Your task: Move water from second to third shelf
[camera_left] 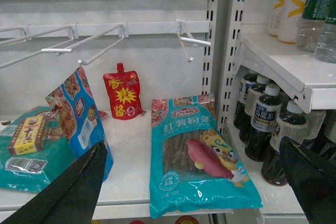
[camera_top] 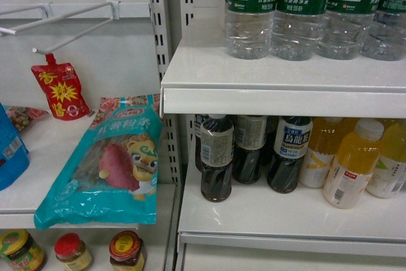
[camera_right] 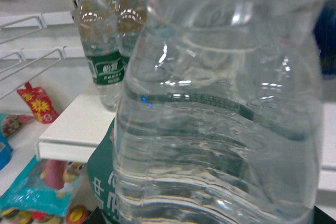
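— Head view?
— Water bottles (camera_top: 296, 14) stood on the upper shelf (camera_top: 279, 71); dark tea bottles (camera_top: 217, 157) and yellow drinks (camera_top: 352, 163) below.

— Left wrist?
— Left gripper (camera_left: 194, 182) spread wide, empty, facing a teal noodle packet (camera_left: 197, 156).

— Right wrist?
— A water bottle (camera_right: 220, 119) filled the lens; finger state couldn't be told.

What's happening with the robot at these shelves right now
A water bottle fills the right wrist camera's view from very close, so the right arm seems to be at or holding one, though its gripper isn't visible. The left gripper hangs open, holding nothing, facing the teal noodle packet. More water bottles stand on the shelf above the tea.
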